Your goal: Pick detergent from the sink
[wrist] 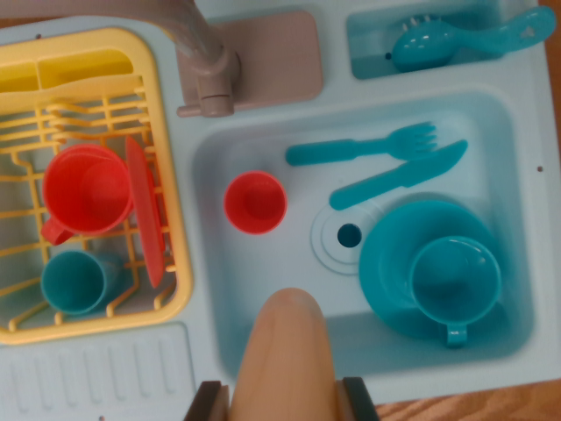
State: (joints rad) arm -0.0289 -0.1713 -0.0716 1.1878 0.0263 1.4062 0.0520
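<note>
The detergent bottle (287,351) is tan-orange with a rounded top. It fills the bottom middle of the wrist view, close to the camera and over the near edge of the pale blue sink basin (210,158). My gripper (282,402) is shut on it, with one dark finger (209,402) on its left side and the other (359,399) on its right. The lower part of the bottle is hidden below the frame edge.
In the basin lie a red cup (254,202), a teal fork (359,147), a teal knife (399,175), and a teal plate (386,263) carrying a teal cup (456,281). A beige faucet (206,74) stands behind. The yellow dish rack (171,175) at left holds cups and a red plate.
</note>
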